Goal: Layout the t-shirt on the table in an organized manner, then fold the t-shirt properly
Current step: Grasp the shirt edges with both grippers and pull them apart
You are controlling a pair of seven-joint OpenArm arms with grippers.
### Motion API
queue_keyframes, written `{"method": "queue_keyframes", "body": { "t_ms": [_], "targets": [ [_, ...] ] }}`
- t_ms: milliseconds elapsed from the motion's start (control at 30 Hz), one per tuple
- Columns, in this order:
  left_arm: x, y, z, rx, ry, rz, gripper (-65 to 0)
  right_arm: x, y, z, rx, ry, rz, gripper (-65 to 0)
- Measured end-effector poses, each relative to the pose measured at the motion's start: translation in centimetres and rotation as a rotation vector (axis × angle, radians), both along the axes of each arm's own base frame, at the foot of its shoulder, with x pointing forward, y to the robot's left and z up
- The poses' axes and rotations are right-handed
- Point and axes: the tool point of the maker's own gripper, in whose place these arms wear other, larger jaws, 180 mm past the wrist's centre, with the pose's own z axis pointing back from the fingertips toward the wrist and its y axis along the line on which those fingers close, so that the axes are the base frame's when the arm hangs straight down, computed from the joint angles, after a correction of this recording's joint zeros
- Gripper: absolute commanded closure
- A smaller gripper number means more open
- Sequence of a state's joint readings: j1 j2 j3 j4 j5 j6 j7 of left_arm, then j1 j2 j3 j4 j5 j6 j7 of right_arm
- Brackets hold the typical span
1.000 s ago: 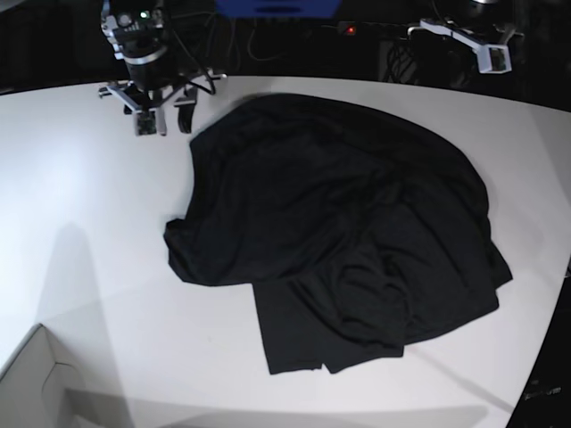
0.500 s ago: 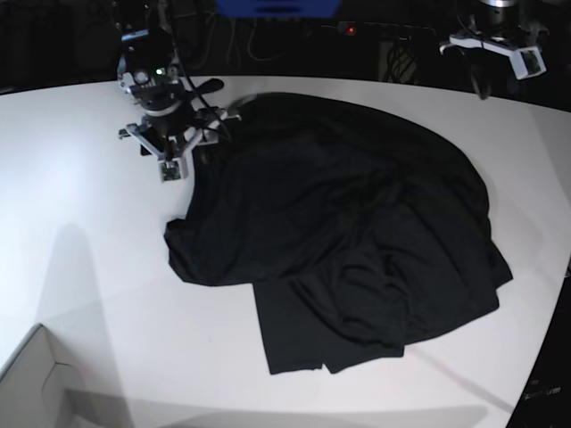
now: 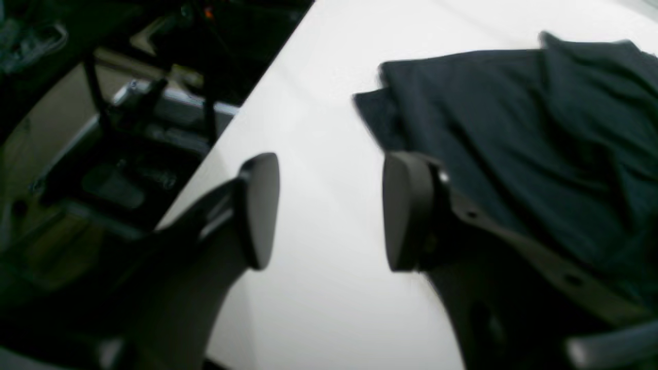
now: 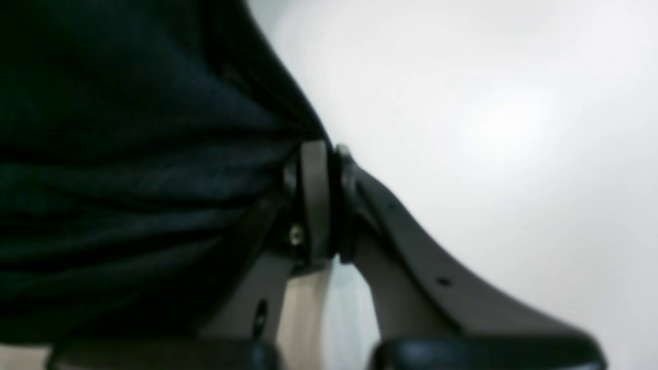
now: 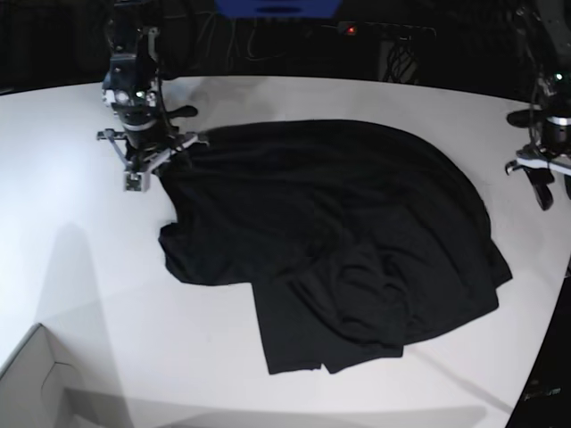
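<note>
The black t-shirt (image 5: 339, 241) lies crumpled across the white table (image 5: 89, 267), one folded flap reaching toward the front. At the shirt's far left corner my right gripper (image 5: 172, 150) is shut on the fabric edge. The right wrist view shows the right gripper (image 4: 330, 154) with its fingers pressed together and the dark t-shirt (image 4: 144, 180) bunched between them, over the table (image 4: 488, 128). My left gripper (image 5: 541, 185) hangs open near the table's right edge, clear of the shirt. In the left wrist view, the left gripper (image 3: 331, 210) holds nothing, and the t-shirt (image 3: 514, 128) lies to its right on the table (image 3: 308, 128).
A white box corner (image 5: 36, 383) pokes in at the front left. Behind the table's curved far edge is dark clutter with cables and a red light (image 5: 351, 30). The left wrist view shows the table edge dropping off to floor equipment (image 3: 128, 144).
My right gripper has closed on the shirt's far left corner and drawn it leftward. The left arm has come down from the back to the table's right edge, open.
</note>
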State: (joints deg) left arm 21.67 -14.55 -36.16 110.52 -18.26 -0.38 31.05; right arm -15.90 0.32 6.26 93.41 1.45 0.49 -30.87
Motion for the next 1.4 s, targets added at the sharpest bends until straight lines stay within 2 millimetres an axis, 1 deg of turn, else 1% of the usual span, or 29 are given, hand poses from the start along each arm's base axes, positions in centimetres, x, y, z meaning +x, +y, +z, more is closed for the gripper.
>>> {"method": "queue_keyframes", "body": {
  "t_ms": [67, 100, 200, 267, 333, 367, 467, 567, 600, 633, 767, 867, 900, 1033, 1133, 1200, 1367, 1400],
  "targets": [
    [0.9, 0.8, 0.0, -0.03, 0.008, 0.033, -31.5, -0.6, -2.9, 0.1, -0.023, 0.002, -0.078, 0.0],
    [1.4, 0.7, 0.3, -0.035, -0.001, 0.03, -31.5, -1.0, -4.3, 0.2, -0.043, 0.006, -0.108, 0.0],
    [2.1, 0.4, 0.5, -0.055, 0.003, 0.023, -31.5, -1.9, -6.9, 0.3, -0.066, 0.015, -0.176, 0.0],
    [1.8, 0.0, -0.2, -0.079, 0.011, 0.033, -31.5, -2.7, -8.8, 0.4, -0.078, 0.022, -0.232, 0.0],
    [1.5, -0.9, -1.6, -0.131, 0.026, 0.056, -31.4, -3.2, -10.1, 0.5, -0.098, 0.03, -0.26, 0.0],
    [1.5, -1.3, -2.3, -0.159, 0.03, 0.061, -31.4, -3.2, -10.2, 0.5, -0.1, 0.03, -0.262, 0.0],
    [0.9, -2.1, -5.5, -0.232, 0.077, 0.084, -31.3, -3.2, -10.4, 0.6, -0.111, 0.032, -0.252, 0.0],
    [-0.6, -2.4, -10.0, -0.31, 0.175, 0.131, -31.4, -3.4, -10.7, 0.6, -0.116, 0.04, -0.251, 0.0],
    [-0.8, -2.5, -11.0, -0.33, 0.198, 0.14, -31.4, -3.4, -10.7, 0.6, -0.119, 0.041, -0.251, 0.0],
    [-0.7, -2.5, -11.6, -0.345, 0.208, 0.144, -31.5, -3.4, -10.8, 0.6, -0.119, 0.041, -0.251, 0.0],
    [1.7, -2.4, -11.9, -0.378, 0.172, 0.152, -31.5, -4.1, -10.8, 0.4, -0.126, 0.041, -0.246, 0.0],
    [3.3, -2.1, -12.1, -0.383, 0.136, 0.159, -31.5, -4.2, -10.8, 0.4, -0.127, 0.045, -0.246, 0.0],
    [3.8, -2.3, -12.4, -0.38, 0.135, 0.152, -31.5, -4.2, -10.9, 0.4, -0.127, 0.045, -0.246, 0.0],
    [6.1, -4.6, -14.2, -0.375, 0.17, 0.068, -31.4, -4.6, -10.9, 0.3, -0.133, 0.045, -0.244, 0.0],
    [7.3, -5.8, -14.3, -0.347, 0.147, 0.019, -31.3, -4.8, -11.0, 0.3, -0.135, 0.049, -0.243, 0.0],
    [7.5, -6.3, -14.9, -0.35, 0.16, 0.01, -31.3, -4.8, -11.0, 0.2, -0.135, 0.051, -0.243, 0.0],
    [9.5, -5.8, -15.2, -0.36, 0.135, 0.026, -30.8, -5.2, -11.0, 0.2, -0.139, 0.053, -0.241, 0.0],
    [9.7, -5.5, -15.4, -0.357, 0.135, 0.031, -28.6, -5.2, -11.0, 0.2, -0.14, 0.053, -0.241, 0.0]
  ]
}}
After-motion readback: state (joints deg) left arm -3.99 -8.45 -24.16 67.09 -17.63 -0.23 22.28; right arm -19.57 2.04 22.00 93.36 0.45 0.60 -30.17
